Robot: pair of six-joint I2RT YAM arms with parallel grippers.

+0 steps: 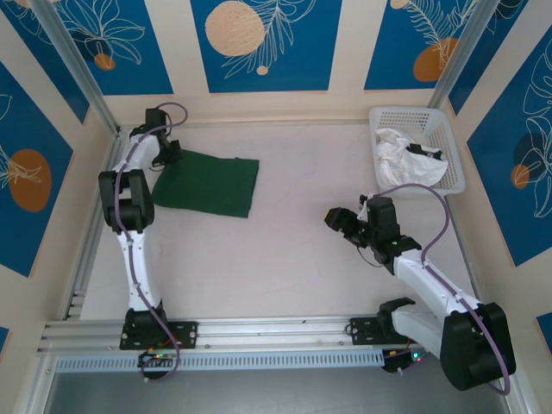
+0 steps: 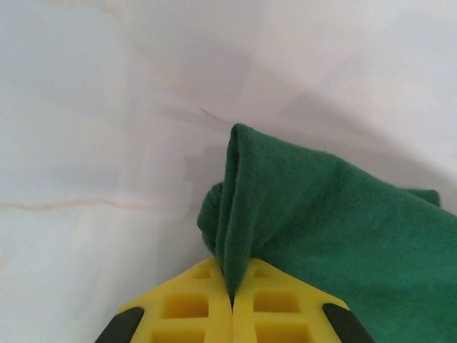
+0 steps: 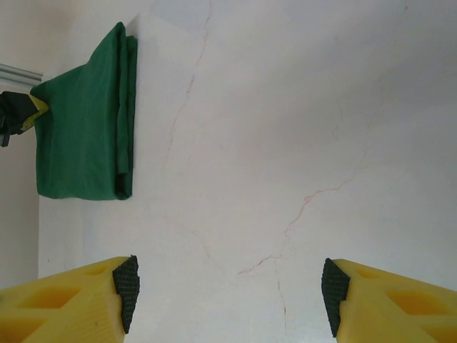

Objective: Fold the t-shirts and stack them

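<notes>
L pincer (image 2: 232, 289) pinches green t-shirt (image 2: 335, 229) at its edge; cloth's long axis runs right from it. R pincer (image 3: 230, 289) spread, well apart.

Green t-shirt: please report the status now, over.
Left gripper shut on green t-shirt edge. Right gripper open, empty, above table. White t-shirt in basket. Nothing in the way.

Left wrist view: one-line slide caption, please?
Left pincer shut on a fold of the dark green t-shirt on the white table.
</notes>
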